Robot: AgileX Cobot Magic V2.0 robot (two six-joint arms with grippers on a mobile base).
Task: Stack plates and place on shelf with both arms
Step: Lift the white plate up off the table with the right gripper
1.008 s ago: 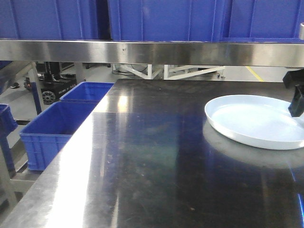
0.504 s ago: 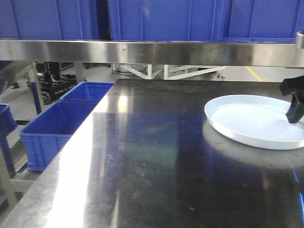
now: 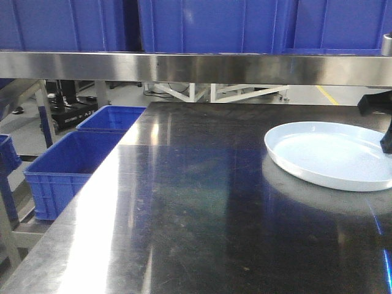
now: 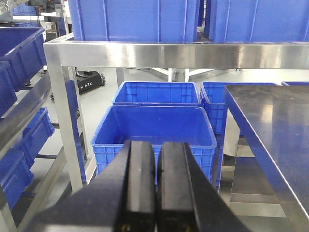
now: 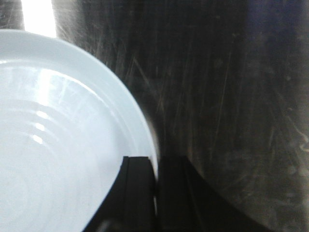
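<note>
A large round pale bluish-white glossy plate (image 3: 331,153) with a low raised rim lies flat on the dark reflective steel tabletop (image 3: 202,202). In the front view it sits at about 3 o'clock, well toward the table's right side and cut off by the frame edge. The black right gripper (image 3: 386,142) meets the plate at its 3 o'clock rim. In the right wrist view this right gripper (image 5: 156,193) straddles the rim of the plate (image 5: 63,145). One finger (image 5: 137,193) is over the ringed inside and the other is outside over the scratched steel. Only a thin slit shows between them, into which the rim runs, so the jaws are clamped on the plate's edge. The brushed stainless-steel shelf (image 3: 184,66) spans the scene at 12 o'clock above the table's far edge and bears large blue plastic crates (image 3: 208,24). The black left gripper (image 4: 158,193) is off the table's left side, well apart from the plate, its two fingers pressed together with nothing between them. In the left wrist view, open blue floor crates (image 4: 154,125) lie ahead of it at 12 o'clock, and the shelf (image 4: 159,54) rail runs above them. In the front view those floor crates (image 3: 73,165) sit at 9 o'clock, below table level.
</note>
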